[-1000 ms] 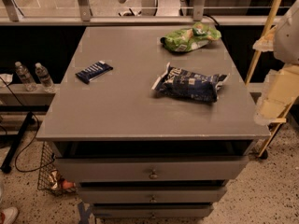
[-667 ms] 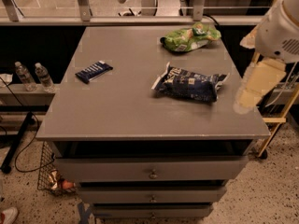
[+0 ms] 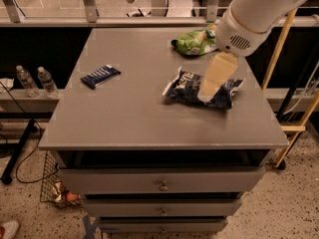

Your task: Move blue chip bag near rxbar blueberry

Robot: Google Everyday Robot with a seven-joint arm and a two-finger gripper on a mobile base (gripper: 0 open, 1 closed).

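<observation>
The blue chip bag (image 3: 192, 89), crinkled navy foil with white lettering, lies on the right half of the grey table top (image 3: 134, 113). The rxbar blueberry (image 3: 100, 76), a small flat dark blue bar, lies on the left half, well apart from the bag. My gripper (image 3: 208, 89) hangs from the white arm (image 3: 254, 11) that reaches in from the upper right. Its pale fingers point down over the right part of the chip bag and cover part of it.
A bright green bag (image 3: 194, 42) lies at the back right of the table, behind the arm. Two water bottles (image 3: 37, 81) stand on a low ledge to the left. Drawers (image 3: 162, 183) are below the top. A yellow frame (image 3: 294, 128) stands at the right.
The arm has swung in from the right edge of the table to over the chip bag. The bag, the bar and the green bag have not moved.
</observation>
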